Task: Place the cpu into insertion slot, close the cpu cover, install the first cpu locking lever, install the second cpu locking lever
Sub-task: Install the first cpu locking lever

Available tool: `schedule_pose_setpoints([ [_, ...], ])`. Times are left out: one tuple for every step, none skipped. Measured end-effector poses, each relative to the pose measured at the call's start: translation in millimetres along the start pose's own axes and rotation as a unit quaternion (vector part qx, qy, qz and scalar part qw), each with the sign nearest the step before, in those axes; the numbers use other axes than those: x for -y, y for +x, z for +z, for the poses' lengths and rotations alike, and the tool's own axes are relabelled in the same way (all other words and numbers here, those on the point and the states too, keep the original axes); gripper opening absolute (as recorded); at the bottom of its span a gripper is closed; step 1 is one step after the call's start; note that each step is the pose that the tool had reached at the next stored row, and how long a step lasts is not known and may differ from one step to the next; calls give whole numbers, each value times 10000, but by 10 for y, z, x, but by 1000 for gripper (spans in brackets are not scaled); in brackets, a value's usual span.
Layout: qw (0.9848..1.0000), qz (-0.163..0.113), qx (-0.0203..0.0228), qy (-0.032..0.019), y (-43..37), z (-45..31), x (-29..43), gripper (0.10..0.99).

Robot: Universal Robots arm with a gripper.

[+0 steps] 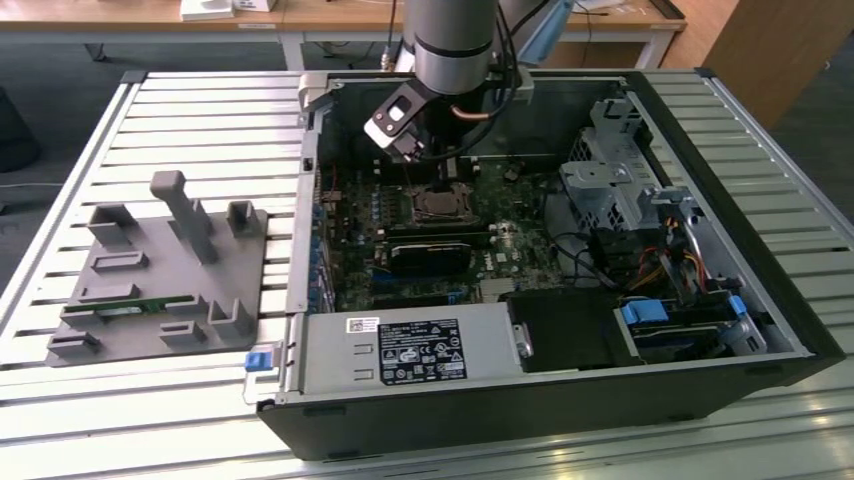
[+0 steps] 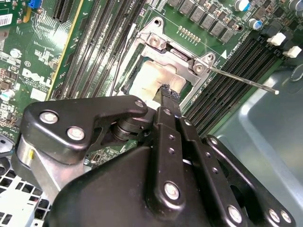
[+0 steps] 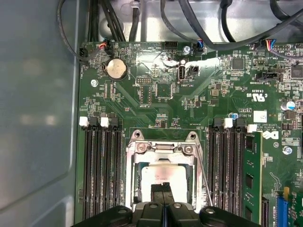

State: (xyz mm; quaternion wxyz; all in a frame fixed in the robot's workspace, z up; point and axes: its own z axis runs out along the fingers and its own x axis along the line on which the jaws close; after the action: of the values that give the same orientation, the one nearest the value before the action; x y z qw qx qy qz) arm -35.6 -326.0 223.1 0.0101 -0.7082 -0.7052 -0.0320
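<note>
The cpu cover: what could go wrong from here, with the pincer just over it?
1. The pincer hangs over the bare cpu in the window of the cpu cover; pushing down there might load the chip, not the frame.
2. The thin locking lever sticks out by the memory slots; a slip could drag it across them.

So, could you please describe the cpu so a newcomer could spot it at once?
Inside the open computer case, find the green motherboard and the silver cpu cover between its black memory slots. The cpu is the smooth pale square in that frame's window, unlike the dark ribbed slots alongside.
</note>
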Motion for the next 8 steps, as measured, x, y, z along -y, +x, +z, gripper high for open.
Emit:
schedule_pose_setpoints([
  [10000,-1,4,0,1,-4,-1,106],
  [10000,-1,9,-1,1,-7,-1,106],
  [10000,-1,16,0,1,-16,-1,106],
  [10000,-1,17,0,1,-26,-1,106],
  [10000,-1,18,0,2,-37,-1,106],
  [10000,-1,18,0,4,-56,-2,106],
  [10000,0,17,-1,5,-81,-3,106],
  [10000,0,17,-1,7,-107,-3,106],
])
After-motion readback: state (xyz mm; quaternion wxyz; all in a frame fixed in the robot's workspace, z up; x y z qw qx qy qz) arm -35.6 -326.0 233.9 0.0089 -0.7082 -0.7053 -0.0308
